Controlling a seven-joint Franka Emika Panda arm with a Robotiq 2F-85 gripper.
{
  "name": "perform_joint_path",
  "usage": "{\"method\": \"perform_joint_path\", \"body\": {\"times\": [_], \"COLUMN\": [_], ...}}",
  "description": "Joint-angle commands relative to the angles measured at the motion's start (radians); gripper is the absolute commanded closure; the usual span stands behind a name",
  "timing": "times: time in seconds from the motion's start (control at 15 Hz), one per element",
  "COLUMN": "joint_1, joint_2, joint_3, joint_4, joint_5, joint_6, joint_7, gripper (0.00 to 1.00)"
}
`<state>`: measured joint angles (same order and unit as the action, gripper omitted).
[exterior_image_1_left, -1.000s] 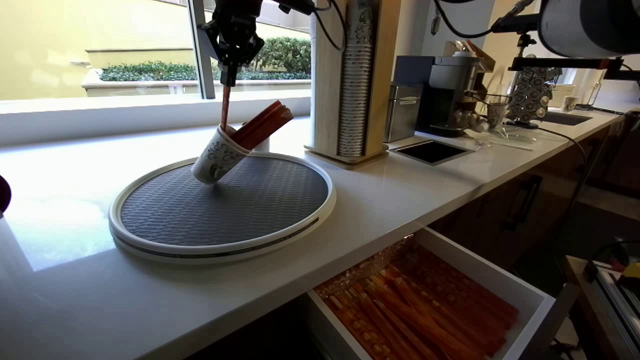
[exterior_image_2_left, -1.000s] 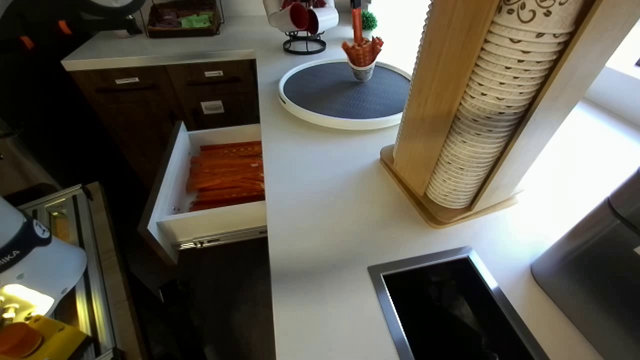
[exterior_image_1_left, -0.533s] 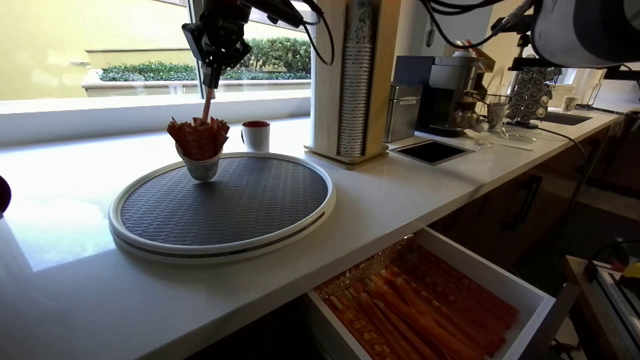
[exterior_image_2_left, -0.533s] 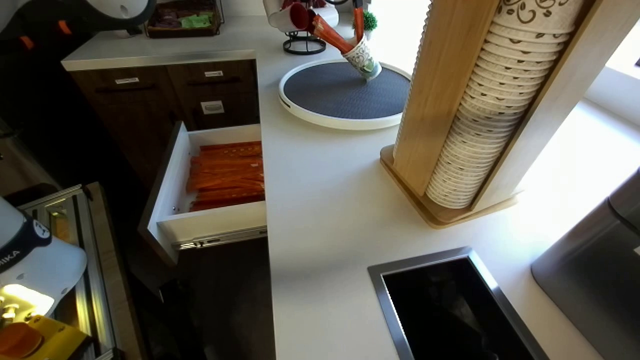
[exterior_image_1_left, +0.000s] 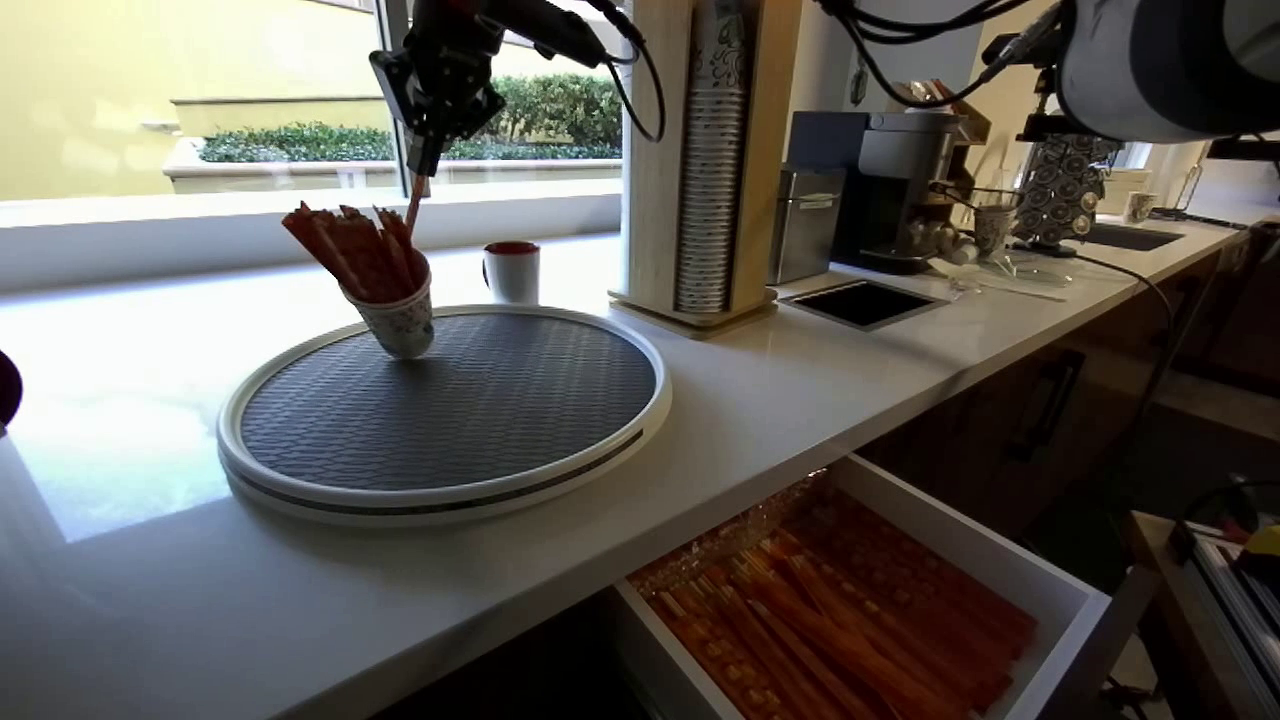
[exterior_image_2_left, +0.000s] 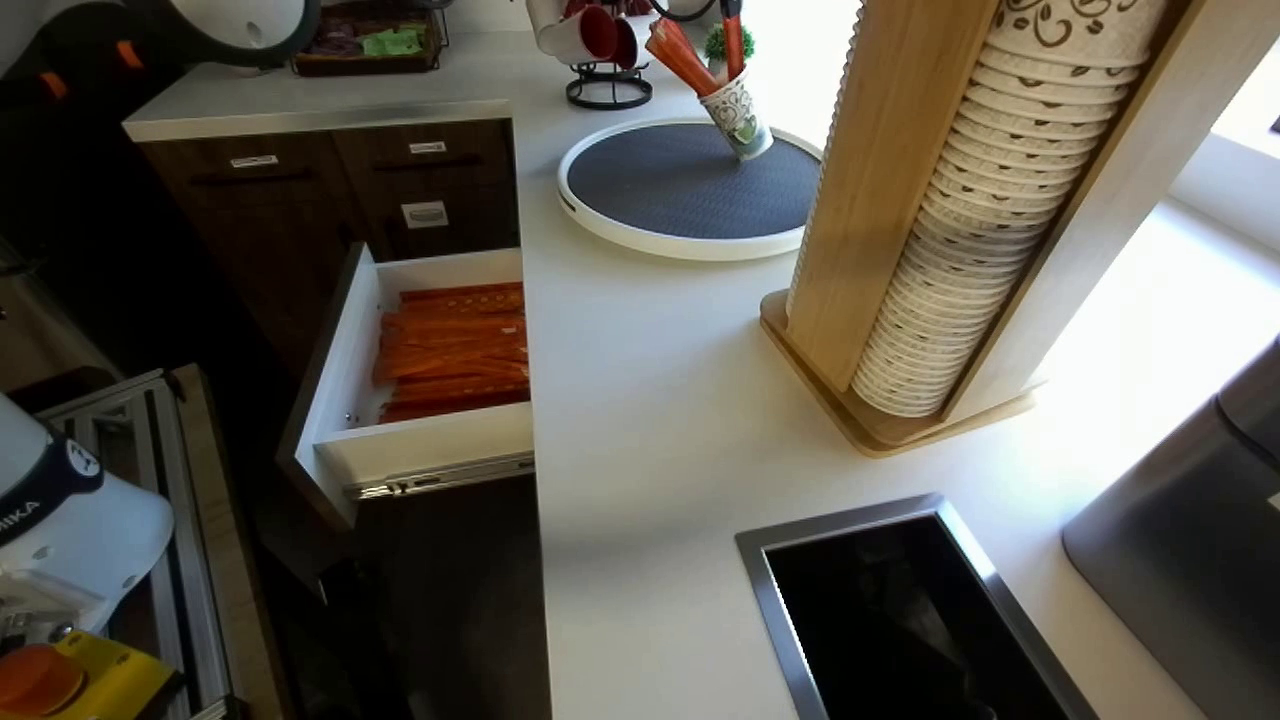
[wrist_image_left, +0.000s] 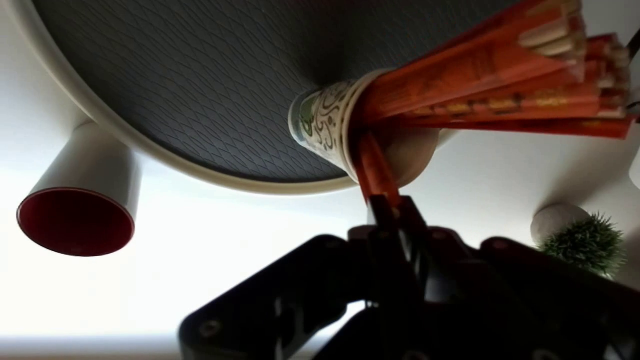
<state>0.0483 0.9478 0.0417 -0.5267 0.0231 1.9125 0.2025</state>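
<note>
In an exterior view the counter (exterior_image_1_left: 780, 380) bears a tray (exterior_image_1_left: 530, 400), mug (exterior_image_1_left: 513, 275) at its 1 o'clock, cup rack (exterior_image_1_left: 655, 180) at 2.

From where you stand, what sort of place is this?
Likely a break room or kitchenette, judging by what looks like a coffee machine, stacked paper cups and a red-lined white mug.

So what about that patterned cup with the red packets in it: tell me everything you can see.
The cup looks like paper: off-white with dark swirls, a green patch near its base and a thin pale rim. It leans to one side over the dark textured top of the round tray; whether its bottom edge touches the tray I can't tell. A bundle of red-wrapped sticks pokes out past the rim. A separate red packet, pinched in the claw, also reaches into its mouth.
</note>
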Motion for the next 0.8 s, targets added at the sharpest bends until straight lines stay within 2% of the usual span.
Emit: {"method": "perform_joint_path", "body": {"times": [0.0, 0.33, 0.73], "joint_1": [-0.007, -0.016, -0.018], "joint_2": [0.038, 0.041, 0.031], "joint_3": [-0.005, -0.031, -0.071], "joint_4": [0.038, 0.034, 0.018], "joint_5": [0.007, -0.003, -0.014], "joint_6": [0.041, 0.054, 0.016], "joint_7": [0.061, 0.195, 0.352], "gripper": [0.98, 0.98, 0.98]}}
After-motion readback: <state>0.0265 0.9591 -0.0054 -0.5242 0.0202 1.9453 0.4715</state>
